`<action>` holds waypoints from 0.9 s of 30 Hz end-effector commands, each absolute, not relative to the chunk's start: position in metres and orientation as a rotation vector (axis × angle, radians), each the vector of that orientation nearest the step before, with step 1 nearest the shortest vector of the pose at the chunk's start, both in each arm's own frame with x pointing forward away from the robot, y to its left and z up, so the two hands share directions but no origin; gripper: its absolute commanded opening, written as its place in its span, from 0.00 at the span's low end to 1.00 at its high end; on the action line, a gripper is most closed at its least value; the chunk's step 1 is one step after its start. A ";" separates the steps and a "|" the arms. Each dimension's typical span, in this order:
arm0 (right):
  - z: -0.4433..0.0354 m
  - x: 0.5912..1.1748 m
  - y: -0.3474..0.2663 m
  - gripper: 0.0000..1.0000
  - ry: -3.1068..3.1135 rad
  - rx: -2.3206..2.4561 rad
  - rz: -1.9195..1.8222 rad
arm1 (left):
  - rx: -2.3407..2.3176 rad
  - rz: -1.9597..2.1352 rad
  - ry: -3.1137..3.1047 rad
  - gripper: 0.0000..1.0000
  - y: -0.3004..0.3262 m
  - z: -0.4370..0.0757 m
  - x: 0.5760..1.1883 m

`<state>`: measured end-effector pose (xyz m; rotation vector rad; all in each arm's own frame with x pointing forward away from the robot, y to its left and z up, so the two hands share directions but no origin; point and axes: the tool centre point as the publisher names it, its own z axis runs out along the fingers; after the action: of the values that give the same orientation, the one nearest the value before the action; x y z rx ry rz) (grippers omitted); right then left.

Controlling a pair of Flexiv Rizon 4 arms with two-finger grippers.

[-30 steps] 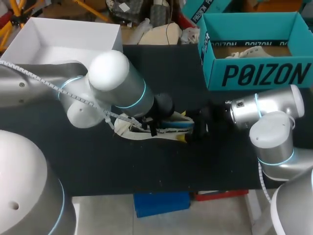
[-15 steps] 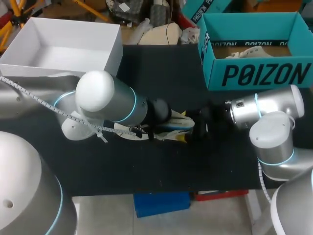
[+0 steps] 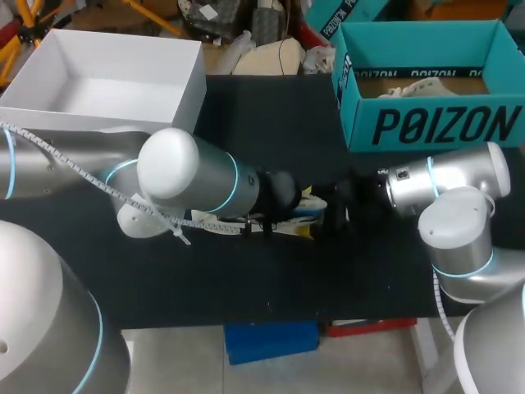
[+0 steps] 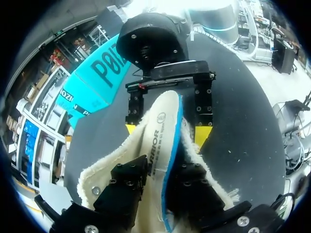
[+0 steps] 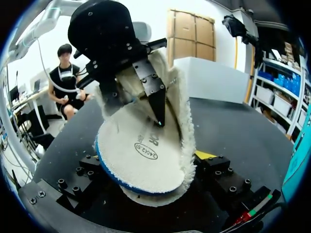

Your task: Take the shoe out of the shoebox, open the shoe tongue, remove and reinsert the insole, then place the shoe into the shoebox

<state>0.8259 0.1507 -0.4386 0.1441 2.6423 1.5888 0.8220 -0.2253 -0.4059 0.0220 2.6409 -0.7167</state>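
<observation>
Left claw (image 4: 164, 169) pinching insole (image 4: 160, 121), fleecy shoe (image 4: 104, 170), black table (image 4: 243, 121)

1. My two hands meet at the shoe (image 3: 302, 212) in the middle of the table (image 3: 271, 279). The right hand (image 4: 166, 132) clamps it and the left hand (image 4: 163, 187) pinches the insole (image 4: 160, 114), so nothing passes between them.
2. My left arm (image 3: 189, 176) bars the left middle.
3. The white box (image 3: 190, 94) and teal box (image 3: 443, 125) block the rear corners. There is free room between them and along the front.

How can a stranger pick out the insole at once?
At the middle of the black table is a fleecy cream shoe. The insole stands up out of it, held by the left gripper. Only it has a smooth printed face and a blue rim.
</observation>
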 end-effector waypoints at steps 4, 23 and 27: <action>-0.442 0.825 0.152 0.00 2.644 0.145 1.586 | 0.123 -0.754 2.679 0.04 -0.233 -0.410 0.817; -0.442 0.825 0.152 0.00 2.644 0.145 1.586 | 0.115 -1.107 2.654 0.00 -0.212 -0.328 0.786; -0.442 0.825 0.152 0.00 2.644 0.145 1.586 | 0.061 -1.269 2.687 0.00 -0.219 -0.303 0.779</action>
<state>0.8258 0.1509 -0.4384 0.1435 2.6424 1.5890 0.7842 -0.2378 -0.3263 0.0172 2.6602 -1.1323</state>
